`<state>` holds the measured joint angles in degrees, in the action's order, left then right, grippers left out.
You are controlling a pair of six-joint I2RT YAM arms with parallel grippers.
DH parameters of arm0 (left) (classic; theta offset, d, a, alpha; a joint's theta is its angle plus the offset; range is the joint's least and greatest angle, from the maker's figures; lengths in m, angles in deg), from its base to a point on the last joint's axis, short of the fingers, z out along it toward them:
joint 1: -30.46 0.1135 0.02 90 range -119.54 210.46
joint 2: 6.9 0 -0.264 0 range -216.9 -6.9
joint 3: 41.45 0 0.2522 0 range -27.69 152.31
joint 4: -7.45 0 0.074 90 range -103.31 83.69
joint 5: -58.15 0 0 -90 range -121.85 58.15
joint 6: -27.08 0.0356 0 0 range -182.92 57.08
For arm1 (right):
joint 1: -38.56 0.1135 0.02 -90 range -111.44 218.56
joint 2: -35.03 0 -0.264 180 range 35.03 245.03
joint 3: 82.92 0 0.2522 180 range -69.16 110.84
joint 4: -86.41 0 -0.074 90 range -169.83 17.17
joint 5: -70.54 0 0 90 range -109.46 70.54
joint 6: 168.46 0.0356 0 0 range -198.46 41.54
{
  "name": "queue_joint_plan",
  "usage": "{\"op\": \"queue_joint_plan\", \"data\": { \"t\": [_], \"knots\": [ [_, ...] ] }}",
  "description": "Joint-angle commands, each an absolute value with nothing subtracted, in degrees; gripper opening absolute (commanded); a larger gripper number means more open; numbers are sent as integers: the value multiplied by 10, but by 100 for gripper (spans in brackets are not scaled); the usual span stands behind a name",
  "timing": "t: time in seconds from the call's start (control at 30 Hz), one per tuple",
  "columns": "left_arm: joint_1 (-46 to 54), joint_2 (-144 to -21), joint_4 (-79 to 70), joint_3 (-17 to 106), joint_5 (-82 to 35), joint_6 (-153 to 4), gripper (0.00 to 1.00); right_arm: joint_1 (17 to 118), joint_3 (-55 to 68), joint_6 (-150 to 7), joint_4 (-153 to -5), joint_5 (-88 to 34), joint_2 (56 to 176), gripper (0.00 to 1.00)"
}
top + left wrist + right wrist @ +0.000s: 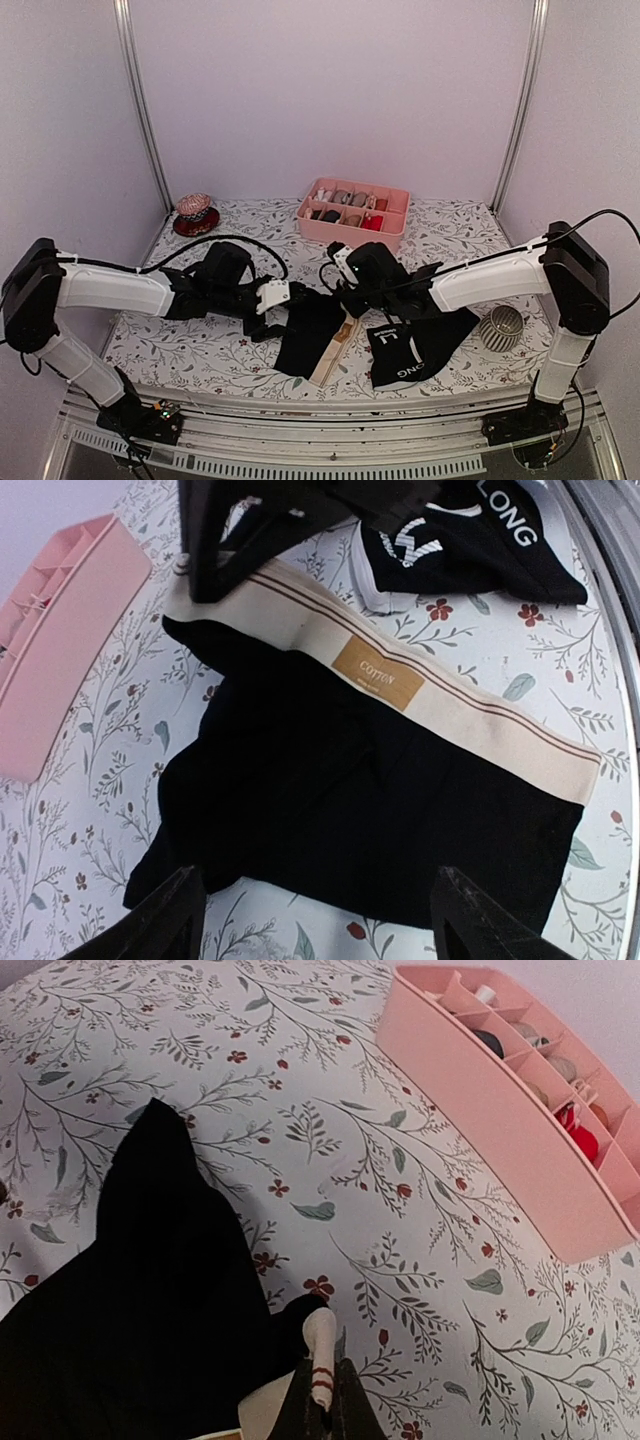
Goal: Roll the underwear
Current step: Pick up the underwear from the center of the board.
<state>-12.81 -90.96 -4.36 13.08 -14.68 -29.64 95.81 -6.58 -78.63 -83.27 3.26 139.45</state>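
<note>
- Right wrist view: the right gripper [320, 1407] is seen pinched fully together on the end of the striped beige band of the beige-waistband briefs [150, 1300]. That end is lifted a little off the flowered table cover [300, 1110]. The black body of the briefs is spread out to the left of the fingers. The pink divided tray [500, 1110] is parked well apart at upper right, with small bundles in its compartments.
- Left wrist view: the left gripper [315, 872] is held spread wide over the black fabric of the same briefs, one finger near each side edge. Nothing is clamped, and whether the tips are touching the cloth can't be told. A tan COTTON label [380, 672] is shown on the band. The far end of the band is tucked under the dark right gripper. The lettered briefs [470, 540] are lying just beyond the band.
- Top view: both pairs are laid side by side at the near middle of the table, the beige-band pair on the left and the lettered pair on the right. Both grippers are gathered at the far edge of the beige-band pair.
</note>
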Motion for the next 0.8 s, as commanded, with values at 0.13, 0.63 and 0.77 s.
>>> {"op": "queue_joint_plan", "data": {
  "t": [0.13, 0.63, 0.77],
  "knots": [
    [-200, -1046, -20, 229, -274, -300, 75, 916, -89, -661, -793, 50, 1386, 2],
    [-214, -1095, 9, 237, -298, -139, 70, 901, -100, -652, -810, 15, 1408, 2],
    [-226, -1101, -1, 244, -295, -141, 70, 898, -99, -645, -807, 14, 1409, 2]
  ]
}}
